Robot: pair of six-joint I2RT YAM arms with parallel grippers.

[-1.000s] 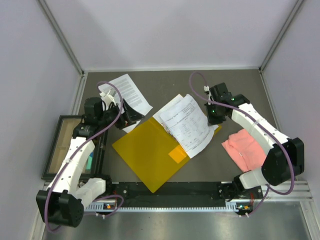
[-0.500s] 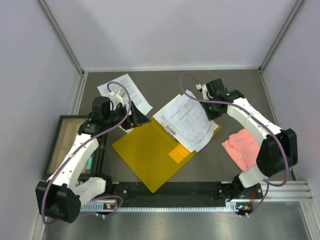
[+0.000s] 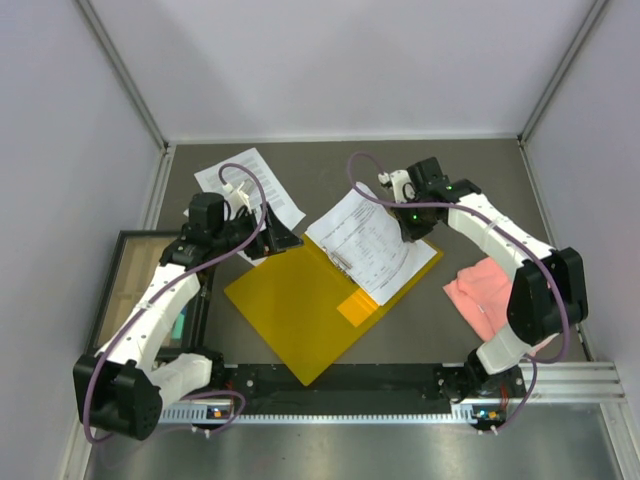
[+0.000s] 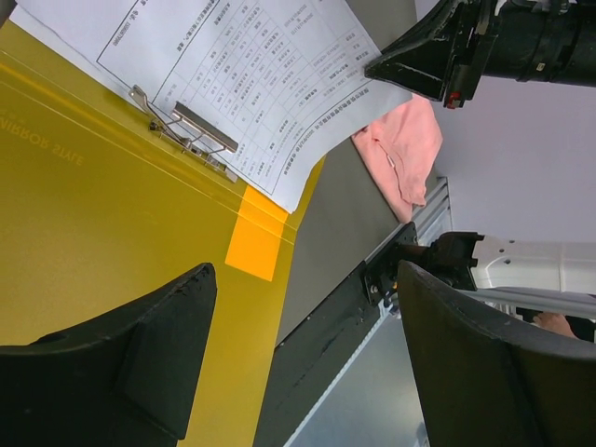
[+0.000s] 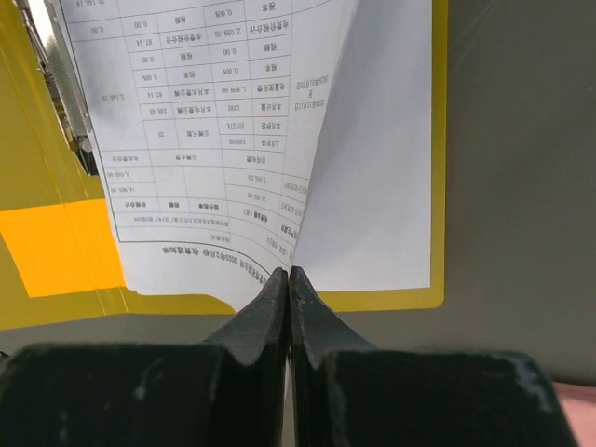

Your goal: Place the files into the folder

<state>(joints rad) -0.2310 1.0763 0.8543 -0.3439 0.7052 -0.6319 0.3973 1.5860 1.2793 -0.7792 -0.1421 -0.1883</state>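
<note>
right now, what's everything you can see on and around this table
flat orange-yellow file folder: one, open, middle of the grey table
silver metal clip: one, at the folder's spine
white printed paper sheets: at least two, on the folder's right half
loose white printed sheet: at least one, far left
pink cloth: one, right side, apart from the folder
dark framed tray: one, on the table's left side
left gripper: black, open, above the folder's far left edge
right gripper: black, shut on a sheet's edge
</note>
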